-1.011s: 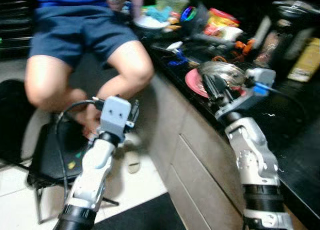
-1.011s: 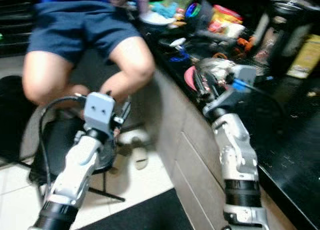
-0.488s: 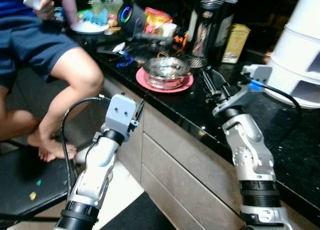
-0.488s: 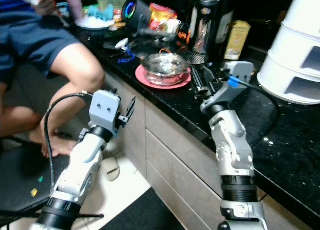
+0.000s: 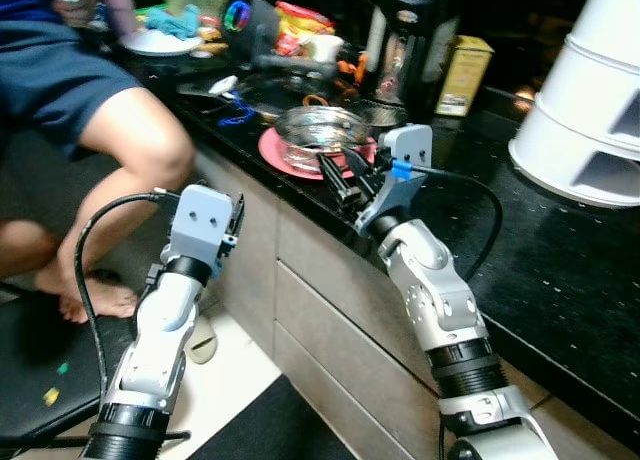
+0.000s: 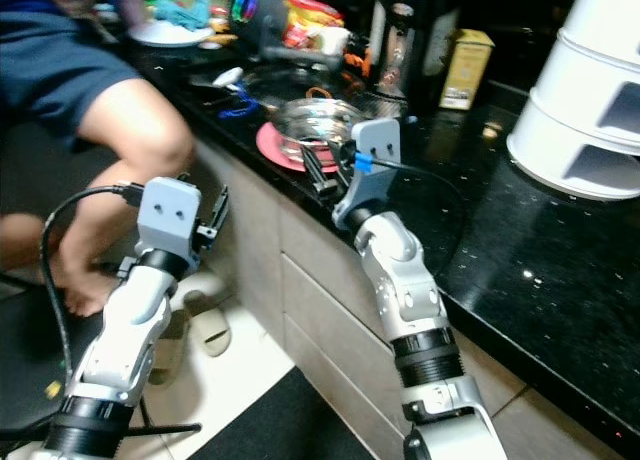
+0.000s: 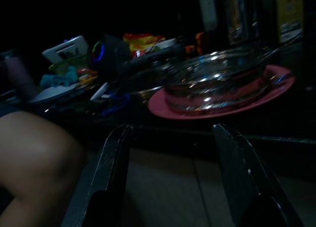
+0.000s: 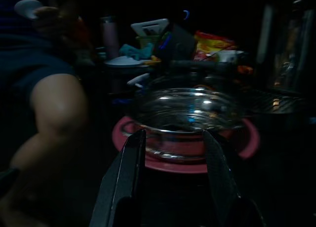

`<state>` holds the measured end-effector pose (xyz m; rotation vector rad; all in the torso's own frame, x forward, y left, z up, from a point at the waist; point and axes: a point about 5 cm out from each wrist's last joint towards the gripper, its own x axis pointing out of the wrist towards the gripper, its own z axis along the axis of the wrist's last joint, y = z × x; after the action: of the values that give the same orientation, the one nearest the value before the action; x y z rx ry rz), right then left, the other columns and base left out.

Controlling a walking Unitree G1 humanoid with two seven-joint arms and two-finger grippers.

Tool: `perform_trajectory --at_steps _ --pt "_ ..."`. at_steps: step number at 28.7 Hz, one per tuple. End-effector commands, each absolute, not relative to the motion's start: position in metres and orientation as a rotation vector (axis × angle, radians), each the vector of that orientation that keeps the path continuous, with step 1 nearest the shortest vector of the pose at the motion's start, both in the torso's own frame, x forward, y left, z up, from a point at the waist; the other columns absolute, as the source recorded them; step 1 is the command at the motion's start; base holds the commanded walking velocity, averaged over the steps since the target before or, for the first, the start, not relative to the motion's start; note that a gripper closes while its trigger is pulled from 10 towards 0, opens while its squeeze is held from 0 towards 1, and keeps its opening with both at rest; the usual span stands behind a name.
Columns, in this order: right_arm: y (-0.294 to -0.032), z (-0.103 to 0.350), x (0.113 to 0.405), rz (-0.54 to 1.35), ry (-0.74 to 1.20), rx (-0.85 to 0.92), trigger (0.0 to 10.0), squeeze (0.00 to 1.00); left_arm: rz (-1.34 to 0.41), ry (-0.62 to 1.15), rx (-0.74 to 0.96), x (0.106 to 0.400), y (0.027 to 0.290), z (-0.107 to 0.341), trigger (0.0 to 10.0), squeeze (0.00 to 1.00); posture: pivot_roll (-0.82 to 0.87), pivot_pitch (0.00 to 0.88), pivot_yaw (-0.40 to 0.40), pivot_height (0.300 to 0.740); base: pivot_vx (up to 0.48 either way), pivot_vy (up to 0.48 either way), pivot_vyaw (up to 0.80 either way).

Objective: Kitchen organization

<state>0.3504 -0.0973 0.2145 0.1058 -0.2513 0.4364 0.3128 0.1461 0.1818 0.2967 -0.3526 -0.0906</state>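
Observation:
A shiny metal pot (image 5: pixel 318 130) sits on a pink plate (image 5: pixel 272 150) near the front edge of the black counter (image 5: pixel 560 270). My right gripper (image 5: pixel 340 172) hovers just before the plate's near rim, open, its fingers (image 8: pixel 123 182) pointing at the pot (image 8: pixel 190 113) with nothing between them. My left gripper (image 6: pixel 214 212) is lower, in front of the cabinet and left of the plate, also open and empty. From its wrist view the black fingers (image 7: pixel 111 163) frame the cabinet front, with the plate (image 7: pixel 217 107) and pot above and to the right.
A person sits at the left, bare knee (image 5: pixel 150 145) close to my left arm. Behind the plate are a dark appliance (image 5: pixel 395 45), a yellow box (image 5: pixel 465 75) and clutter. A white stacked container (image 5: pixel 590 110) stands at the right. Drawer fronts (image 5: pixel 320 280) lie below; a slipper (image 5: pixel 200 342) lies on the floor.
The head camera has swung from the person toward the counter. My right gripper has come from the plate's right side to its near rim. The left gripper stays low by the cabinet.

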Motion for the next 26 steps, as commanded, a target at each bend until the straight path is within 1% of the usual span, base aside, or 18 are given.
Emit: perform_trajectory --at_steps 1,4,10,21,26 --pt "-0.097 0.211 0.350 0.433 -0.250 0.091 10.0 0.00 -0.086 -0.332 0.295 0.311 0.149 0.178 10.0 0.00 -0.01 0.000 -0.087 0.740 0.000 0.000 0.00" --pt "-0.098 0.211 0.349 0.438 -0.262 0.098 10.0 0.00 -0.122 -0.312 0.292 0.309 0.143 0.173 10.0 0.00 -0.01 0.000 -0.080 0.740 0.000 0.000 0.00" --pt "-0.098 0.210 0.349 0.447 -0.264 0.100 10.0 0.00 -0.148 -0.313 0.290 0.307 0.139 0.173 10.0 0.00 0.00 0.000 -0.080 0.740 0.000 0.000 0.00" --pt "-0.093 0.210 0.347 0.472 -0.269 0.110 10.0 0.00 -0.162 -0.314 0.291 0.305 0.138 0.175 10.0 0.00 0.00 0.000 -0.076 0.740 0.000 0.000 0.00" --pt "-0.092 0.209 0.347 0.476 -0.271 0.114 10.0 0.00 -0.173 -0.313 0.291 0.305 0.137 0.175 10.0 0.00 0.00 0.000 -0.072 0.740 0.242 0.000 0.00"
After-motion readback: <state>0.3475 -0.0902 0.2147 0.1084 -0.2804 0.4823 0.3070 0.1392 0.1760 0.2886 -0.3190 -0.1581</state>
